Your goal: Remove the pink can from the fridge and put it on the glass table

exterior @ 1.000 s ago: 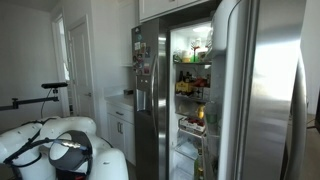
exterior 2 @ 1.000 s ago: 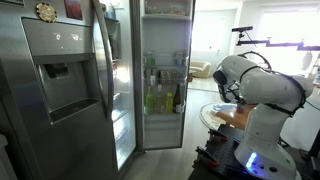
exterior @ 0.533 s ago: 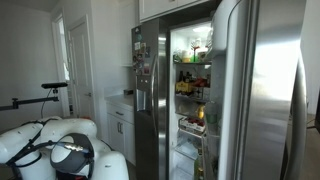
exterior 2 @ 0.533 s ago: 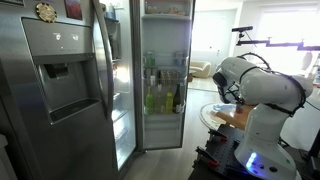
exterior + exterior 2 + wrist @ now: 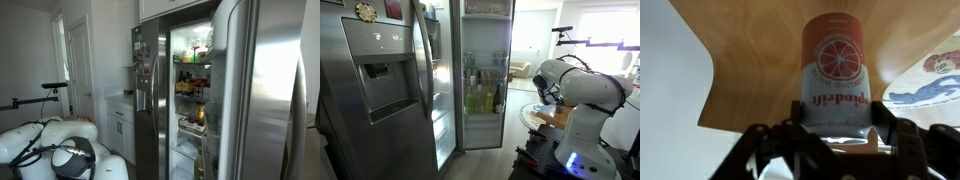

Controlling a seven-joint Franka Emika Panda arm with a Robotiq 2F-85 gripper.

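Note:
The pink can (image 5: pixel 837 60), pale with a grapefruit picture and red lettering, fills the middle of the wrist view, which stands upside down. My black gripper (image 5: pixel 837 112) is shut on the can, one finger pressed against each side. Behind the can is a tan tabletop (image 5: pixel 750 70); I cannot tell whether the can touches it. The stainless-steel fridge (image 5: pixel 262 90) (image 5: pixel 380 90) stands open with lit shelves in both exterior views. The gripper and can show at the end of my white arm (image 5: pixel 575 90) in the second exterior view.
Bottles and food fill the fridge shelves (image 5: pixel 483 98) (image 5: pixel 192 85). White cabinets and a counter (image 5: pixel 120 105) stand beside the fridge. The table's edge (image 5: pixel 542 117) shows by my arm. A printed rug (image 5: pixel 930 85) lies on the floor.
My arm has dipped very slightly in an exterior view. The fridge has not changed.

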